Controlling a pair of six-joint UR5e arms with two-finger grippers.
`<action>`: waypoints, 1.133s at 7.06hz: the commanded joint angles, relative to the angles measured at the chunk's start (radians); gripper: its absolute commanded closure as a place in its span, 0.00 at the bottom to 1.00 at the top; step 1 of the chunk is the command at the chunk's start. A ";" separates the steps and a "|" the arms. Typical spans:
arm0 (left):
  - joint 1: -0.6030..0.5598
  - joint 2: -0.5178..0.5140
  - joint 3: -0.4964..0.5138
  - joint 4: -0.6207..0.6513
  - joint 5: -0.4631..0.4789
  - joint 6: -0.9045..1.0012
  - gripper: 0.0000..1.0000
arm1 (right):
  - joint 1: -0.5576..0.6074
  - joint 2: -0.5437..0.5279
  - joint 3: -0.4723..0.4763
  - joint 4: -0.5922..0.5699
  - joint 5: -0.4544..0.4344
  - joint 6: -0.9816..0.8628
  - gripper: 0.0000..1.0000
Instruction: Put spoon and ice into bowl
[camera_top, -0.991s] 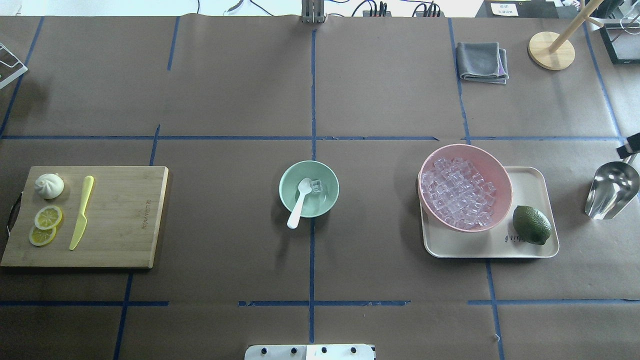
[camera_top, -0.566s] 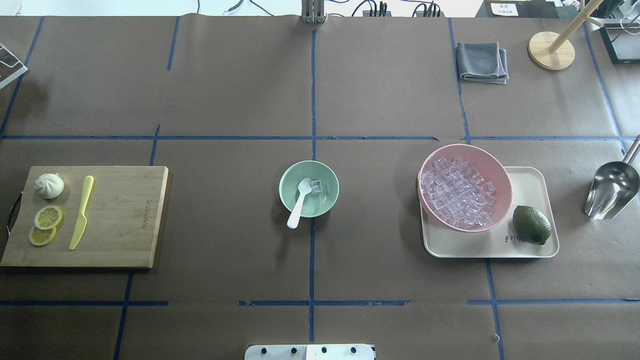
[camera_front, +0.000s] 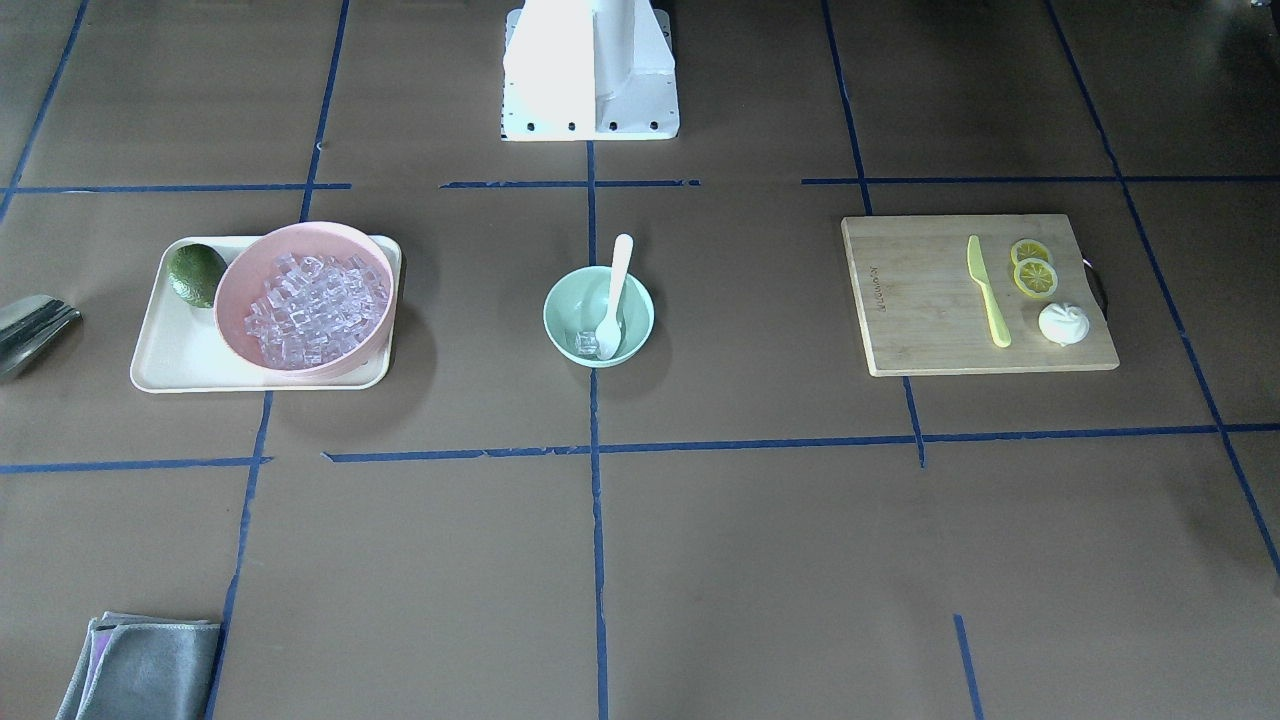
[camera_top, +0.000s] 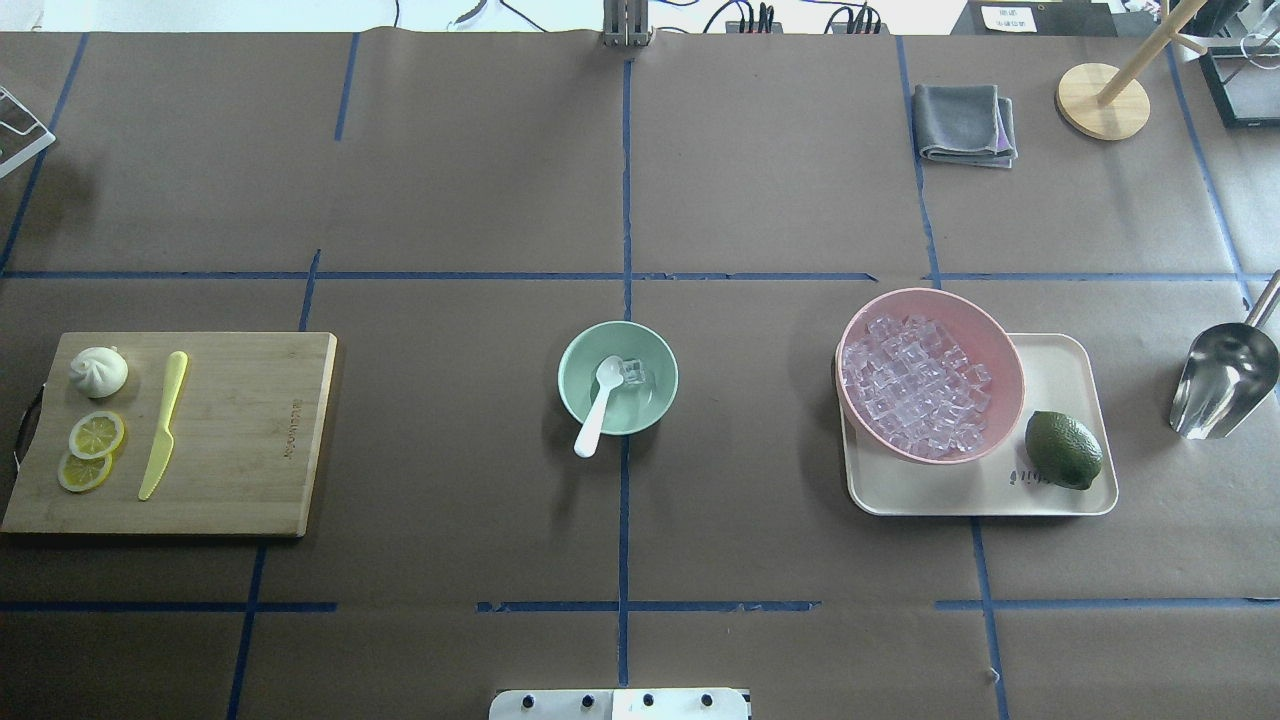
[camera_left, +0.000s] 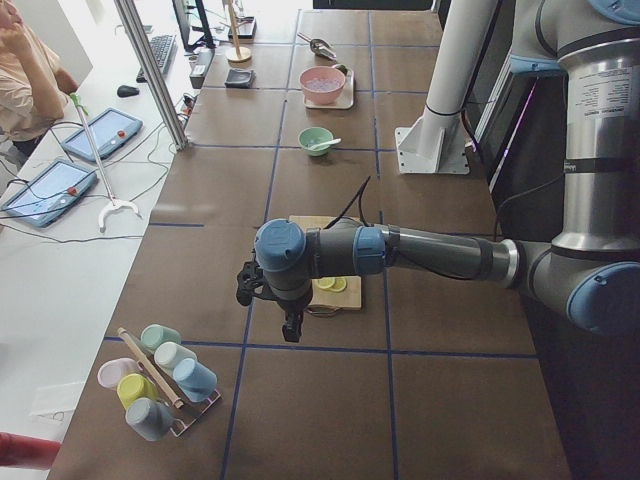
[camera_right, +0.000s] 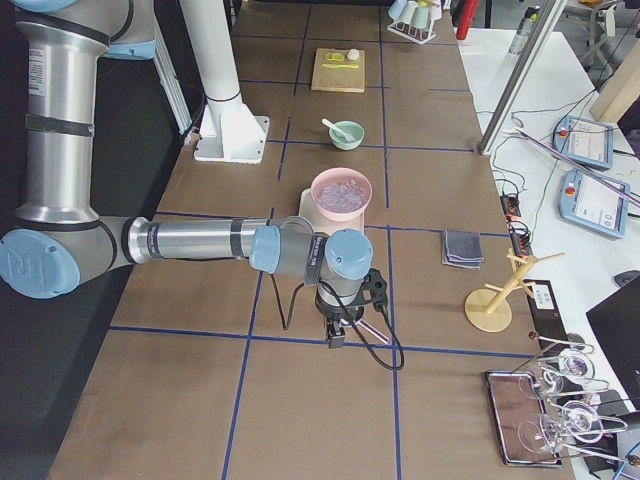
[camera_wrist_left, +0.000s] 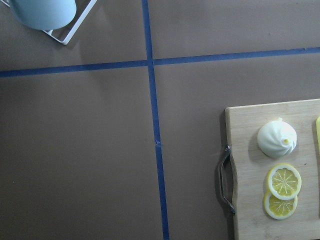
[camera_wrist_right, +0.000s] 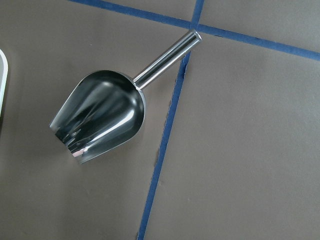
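Observation:
The mint-green bowl (camera_top: 650, 400) stands at the table's middle. The white spoon (camera_top: 598, 405) leans in it, scoop inside and handle over the near rim. A few clear ice cubes (camera_top: 633, 373) lie in the bowl beside the scoop. Bowl (camera_front: 560, 300), spoon (camera_front: 618, 275) and ice (camera_front: 586, 345) also show in the front view. My left gripper (camera_left: 292, 328) hangs beyond the cutting board's left end. My right gripper (camera_right: 335, 338) hangs over the metal scoop (camera_wrist_right: 100, 117). I cannot tell whether either is open or shut.
A pink bowl (camera_top: 1000, 345) full of ice cubes and an avocado (camera_top: 1063, 450) sit on a beige tray (camera_top: 1060, 360) at right. The scoop (camera_top: 1222, 380) lies right of the tray. A cutting board (camera_top: 240, 430) at left holds a yellow knife (camera_top: 163, 425), lemon slices and a bun.
The right gripper's tip, at the overhead view's right edge above the scoop a second ago, has left that view. The bowl, spoon and ice have not moved.

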 joint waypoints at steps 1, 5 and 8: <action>0.004 0.000 0.011 -0.002 -0.003 -0.004 0.01 | 0.004 0.021 -0.006 -0.009 0.005 -0.001 0.00; 0.058 -0.006 0.017 -0.009 0.000 -0.066 0.01 | 0.017 0.021 -0.015 -0.003 0.000 0.013 0.00; 0.058 -0.004 0.017 -0.014 -0.004 -0.057 0.00 | 0.017 0.024 -0.039 0.003 -0.006 0.010 0.00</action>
